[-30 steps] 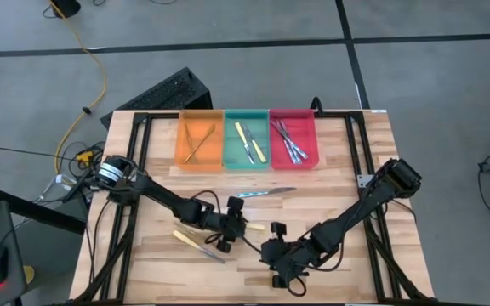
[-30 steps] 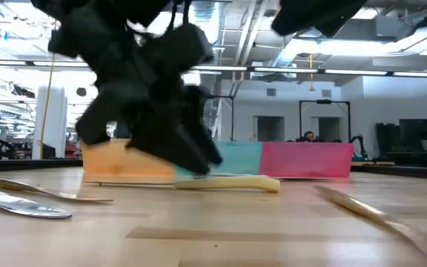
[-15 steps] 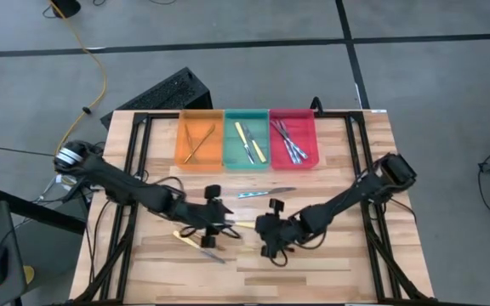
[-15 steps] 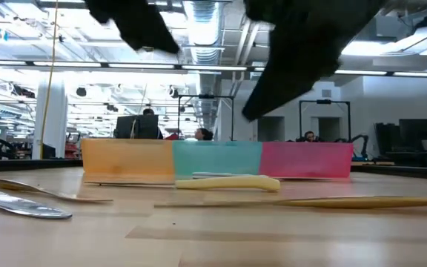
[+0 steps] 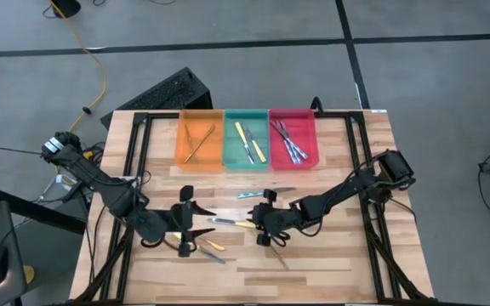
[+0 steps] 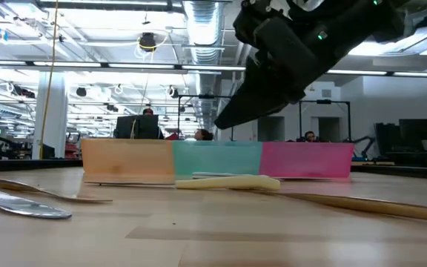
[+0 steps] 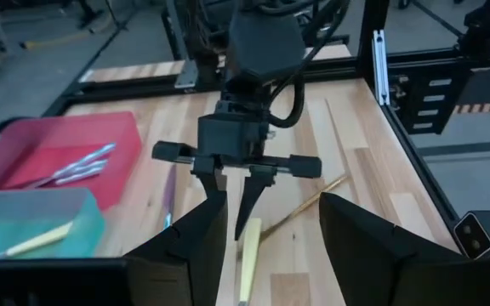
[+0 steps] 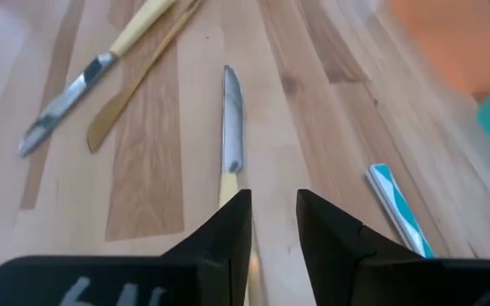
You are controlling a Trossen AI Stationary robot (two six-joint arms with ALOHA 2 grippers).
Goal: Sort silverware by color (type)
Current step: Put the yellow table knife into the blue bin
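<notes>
A yellow-handled knife (image 5: 230, 223) lies flat on the table's middle. My right gripper (image 5: 264, 228) hovers just above its handle (image 8: 228, 189), fingers open a little with one over it, touching nothing; the low view shows the right gripper (image 6: 224, 119) clear of the knife (image 6: 228, 182). My left gripper (image 5: 192, 229) hangs open and empty to the left of the knife, raised off the table. A blue-handled knife (image 5: 266, 194), another yellow-handled knife (image 8: 83, 81) and bronze utensils (image 8: 139, 81) (image 6: 347, 203) also lie loose on the wood.
At the far edge stand three trays in a row: orange (image 5: 179, 136) with bronze pieces, green (image 5: 227, 136) with yellow-handled ones, red (image 5: 316, 140) with silver ones. Black frame rails (image 5: 139, 144) run along both table sides. Bare wood lies toward the near edge.
My left gripper has pulled back toward the table's left edge and risen, still open, leaving the yellow-handled knife on the table. My right gripper has gone from the near edge toward the far edge and left, coming over that knife. The bronze utensil at the front has turned on the table.
</notes>
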